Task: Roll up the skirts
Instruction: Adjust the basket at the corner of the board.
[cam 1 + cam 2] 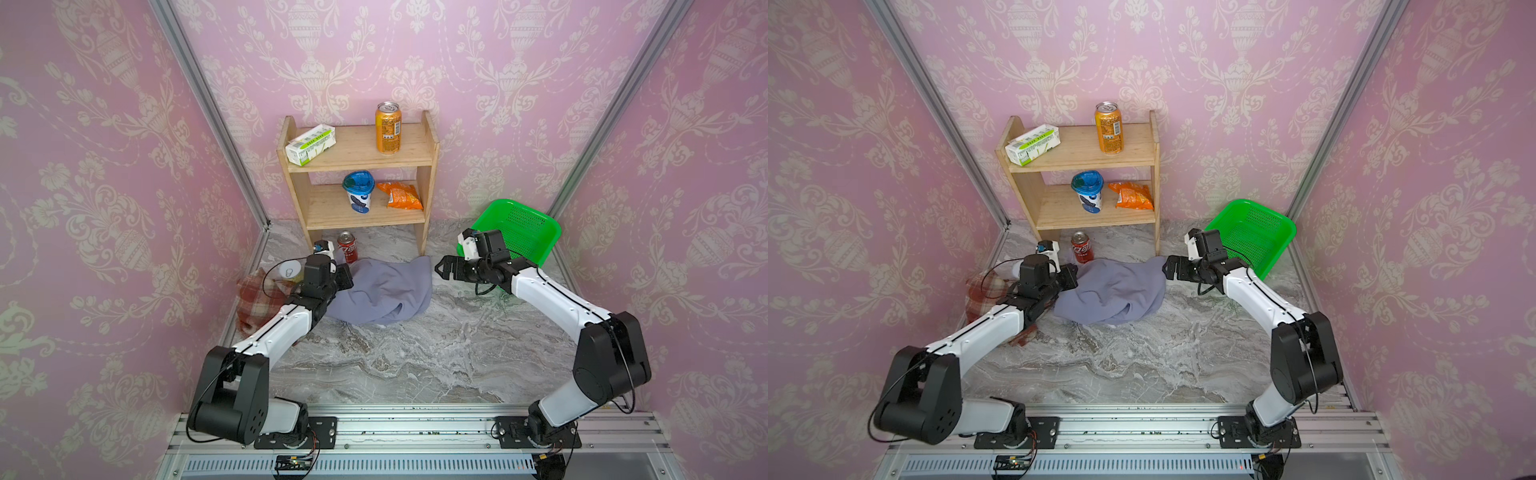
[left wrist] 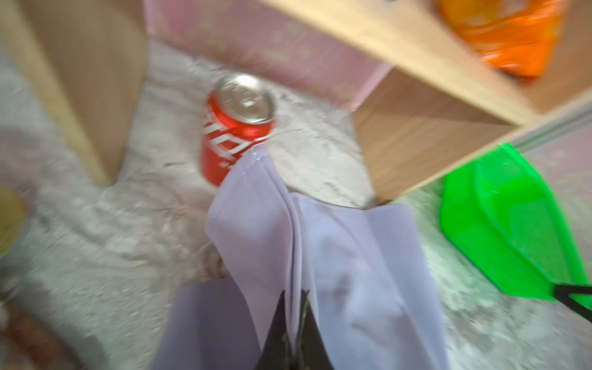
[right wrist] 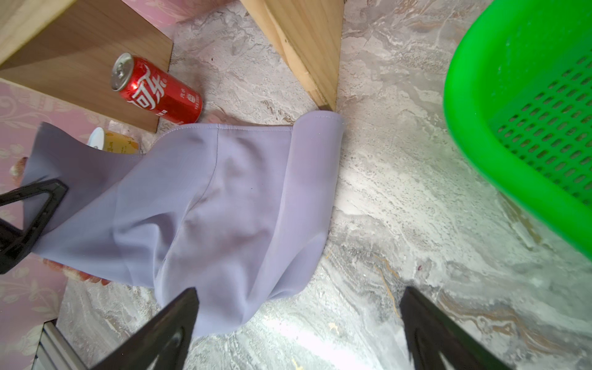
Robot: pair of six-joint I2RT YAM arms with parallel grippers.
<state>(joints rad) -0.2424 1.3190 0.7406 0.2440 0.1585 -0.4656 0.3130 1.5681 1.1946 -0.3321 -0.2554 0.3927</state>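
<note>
The lavender-grey skirt (image 1: 384,291) (image 1: 1115,291) lies crumpled on the marble table in front of the shelf. My left gripper (image 1: 347,277) (image 1: 1071,276) is shut on a fold at its left edge; in the left wrist view the cloth (image 2: 352,272) is pinched between the black fingers of that gripper (image 2: 296,299) and pulled taut. My right gripper (image 1: 440,268) (image 1: 1169,266) (image 3: 298,294) hovers open at the skirt's right edge (image 3: 208,208), holding nothing. The red-brown plaid skirt (image 1: 257,299) (image 1: 984,291) lies bunched by the left wall, partly hidden under my left arm.
A wooden shelf (image 1: 357,158) stands at the back with a carton, an orange can, a cup and a snack bag. A red can (image 1: 347,246) stands under it, touching the skirt. A white-lidded cup (image 1: 291,272) sits behind my left wrist. A green basket (image 1: 519,228) tilts at the back right.
</note>
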